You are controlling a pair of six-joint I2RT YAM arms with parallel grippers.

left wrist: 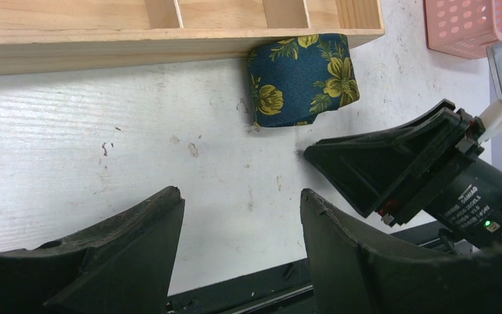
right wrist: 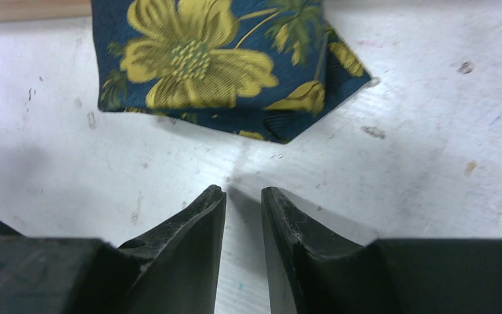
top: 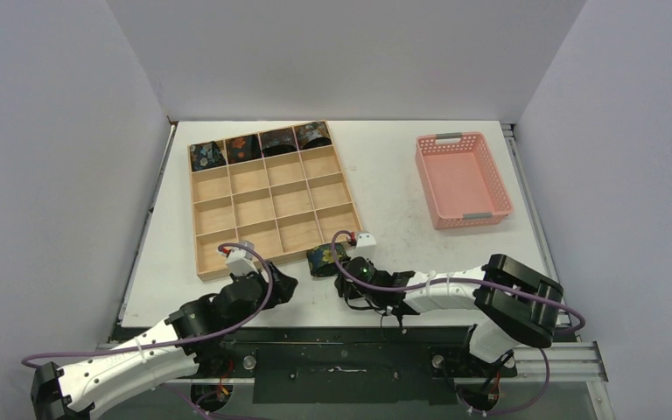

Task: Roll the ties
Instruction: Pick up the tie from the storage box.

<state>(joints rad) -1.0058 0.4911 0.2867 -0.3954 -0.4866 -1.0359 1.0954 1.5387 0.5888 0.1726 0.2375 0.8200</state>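
A rolled tie, navy with yellow flowers, lies on the table against the front edge of the wooden tray. It shows in the left wrist view and the right wrist view. Several more coiled ties fill the tray's back row. My right gripper sits just near of the roll, its tips almost together with nothing between them. My left gripper is open and empty, to the left of the roll and apart from it.
A pink plastic basket stands at the back right, its corner in the left wrist view. The tray's other compartments hold nothing. The table's near edge and a black rail lie just near of both grippers.
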